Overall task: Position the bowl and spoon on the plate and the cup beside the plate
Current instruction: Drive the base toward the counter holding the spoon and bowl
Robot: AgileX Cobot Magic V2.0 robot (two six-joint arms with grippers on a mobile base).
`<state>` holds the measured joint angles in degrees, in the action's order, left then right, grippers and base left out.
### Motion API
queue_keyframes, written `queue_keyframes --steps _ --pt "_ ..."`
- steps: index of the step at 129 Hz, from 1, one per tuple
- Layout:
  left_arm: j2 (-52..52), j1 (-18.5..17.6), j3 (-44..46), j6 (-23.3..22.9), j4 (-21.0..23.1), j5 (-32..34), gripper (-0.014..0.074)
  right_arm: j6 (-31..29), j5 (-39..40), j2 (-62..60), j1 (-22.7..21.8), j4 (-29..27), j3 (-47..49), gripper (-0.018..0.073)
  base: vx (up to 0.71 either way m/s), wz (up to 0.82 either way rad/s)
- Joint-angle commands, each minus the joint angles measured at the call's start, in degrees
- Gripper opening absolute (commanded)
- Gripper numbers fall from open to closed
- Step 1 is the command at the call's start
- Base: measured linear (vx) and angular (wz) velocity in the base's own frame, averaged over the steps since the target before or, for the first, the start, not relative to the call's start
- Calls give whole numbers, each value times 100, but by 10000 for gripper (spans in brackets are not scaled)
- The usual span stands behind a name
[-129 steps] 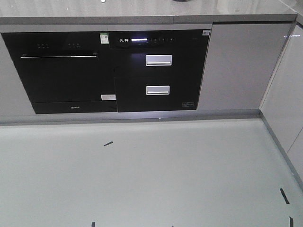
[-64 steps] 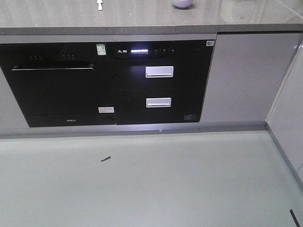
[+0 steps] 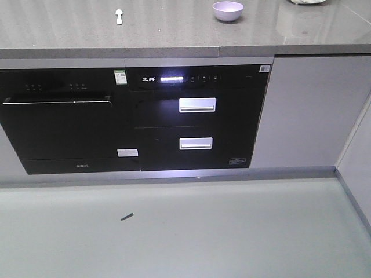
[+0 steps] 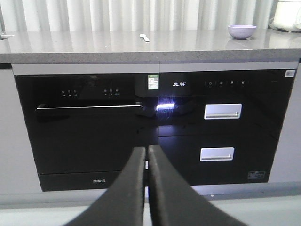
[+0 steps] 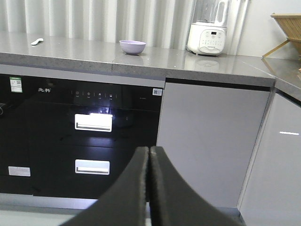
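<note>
While both arms sit low in front of the cabinets, you have the long grey counter point(image 3: 174, 35) running across the top of the front view and the pale floor point(image 3: 185, 237) filling the bottom. Under the counter stands a black built-in appliance point(image 3: 64, 127) with a long bar handle on the left, and just beside it a black unit point(image 3: 197, 116) with a lit display and two silver drawer handles. A plain grey cabinet door point(image 3: 313, 110) closes off the right. On the counter near the back wall in the right wrist view stands a white rice cooker. Your left claw point(image 4: 146, 151) has its two dark fingers pressed together with nothing between them, facing the black fronts. Your right claw point(image 5: 149, 150) is pinched closed the same way and also holds nothing. The bowl point(image 3: 228, 10) stands upright on the counter above the drawer unit. The spoon point(image 3: 119, 16) lies flat on the counter well apart to its left. A small black scrap point(image 3: 126, 217) lies on the floor
</note>
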<state>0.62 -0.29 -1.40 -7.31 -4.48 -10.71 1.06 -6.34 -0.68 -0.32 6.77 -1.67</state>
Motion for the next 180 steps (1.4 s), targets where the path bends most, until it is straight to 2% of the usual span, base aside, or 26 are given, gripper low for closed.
queue_keyframes --steps 1,180 --pt "92 4 -65 -42 11 385 -6 -49 390 -17 -24 20 -33 -1 29 3" --pt "92 4 -65 -42 11 385 -6 -49 390 -17 -24 20 -33 -1 28 1"
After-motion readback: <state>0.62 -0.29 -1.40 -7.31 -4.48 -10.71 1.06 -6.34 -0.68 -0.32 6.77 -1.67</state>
